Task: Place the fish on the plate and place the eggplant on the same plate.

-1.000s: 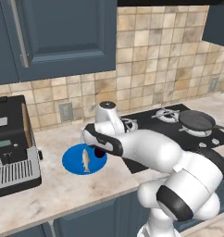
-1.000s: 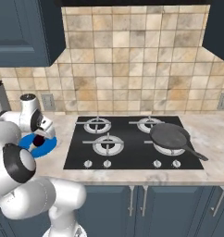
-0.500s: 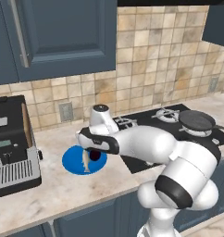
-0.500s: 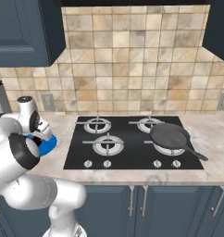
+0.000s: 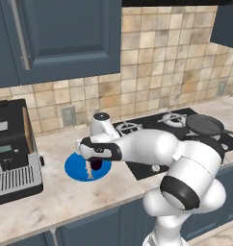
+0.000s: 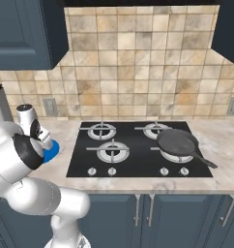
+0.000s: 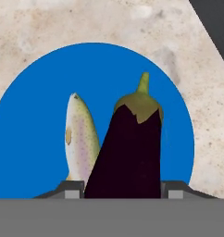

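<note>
The bright blue plate [image 7: 35,115] lies on the marble counter, and its right part [image 5: 72,166] also shows beside the arm. The silvery fish [image 7: 80,139] lies on the plate, slightly left of centre, its tail hidden behind the hand. My gripper [image 7: 123,187] is shut on the dark purple eggplant [image 7: 130,148], which hangs just over the plate to the right of the fish with its green stem pointing away. In the left base view the gripper [image 5: 95,162] hovers low over the plate with the eggplant [image 5: 96,166] under it. A sliver of plate [image 6: 52,149] peeks past my arm.
A black and silver coffee machine [image 5: 11,156] stands left of the plate. The black gas hob [image 6: 133,147] lies to its right, with a dark frying pan [image 6: 178,142] on the right front burner. Tiled wall and blue cabinets rise behind.
The hand with the eggplant has swung left and down over the blue plate, ending beside the fish. The fish and plate have stayed in place.
</note>
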{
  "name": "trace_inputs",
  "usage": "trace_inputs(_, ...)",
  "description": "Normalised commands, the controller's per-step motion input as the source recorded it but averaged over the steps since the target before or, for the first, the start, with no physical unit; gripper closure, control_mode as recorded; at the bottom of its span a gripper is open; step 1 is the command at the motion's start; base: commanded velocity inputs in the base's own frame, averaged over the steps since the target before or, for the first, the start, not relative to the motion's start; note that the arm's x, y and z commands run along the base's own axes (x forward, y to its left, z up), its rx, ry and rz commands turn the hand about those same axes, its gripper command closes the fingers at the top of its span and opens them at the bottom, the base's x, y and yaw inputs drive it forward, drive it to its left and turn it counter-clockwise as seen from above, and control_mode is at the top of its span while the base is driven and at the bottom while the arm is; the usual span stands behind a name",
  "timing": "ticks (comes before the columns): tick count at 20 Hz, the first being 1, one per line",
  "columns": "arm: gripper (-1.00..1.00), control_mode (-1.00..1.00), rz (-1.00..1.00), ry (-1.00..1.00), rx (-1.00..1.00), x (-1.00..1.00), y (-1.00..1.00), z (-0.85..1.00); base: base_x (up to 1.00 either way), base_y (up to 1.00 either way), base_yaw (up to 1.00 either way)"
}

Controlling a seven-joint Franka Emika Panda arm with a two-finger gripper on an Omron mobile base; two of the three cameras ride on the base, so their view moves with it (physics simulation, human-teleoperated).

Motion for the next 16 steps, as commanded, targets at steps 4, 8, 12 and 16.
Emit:
trace_inputs(4, 1.00, -1.00, 0.00, 0.00, 0.00, 0.00, 0.00, 0.00, 0.00, 0.00, 0.00)
trace_inputs(8, -1.00, -1.00, 0.00, 0.00, 0.00, 0.00, 0.00, 0.00, 0.00, 0.00, 0.00)
trace_inputs(12, -1.00, -1.00, 0.00, 0.00, 0.00, 0.00, 0.00, 0.00, 0.00, 0.00, 0.00)
trace_inputs(16, -1.00, -1.00, 0.00, 0.00, 0.00, 0.00, 0.00, -0.01, 0.00, 0.00, 0.00)
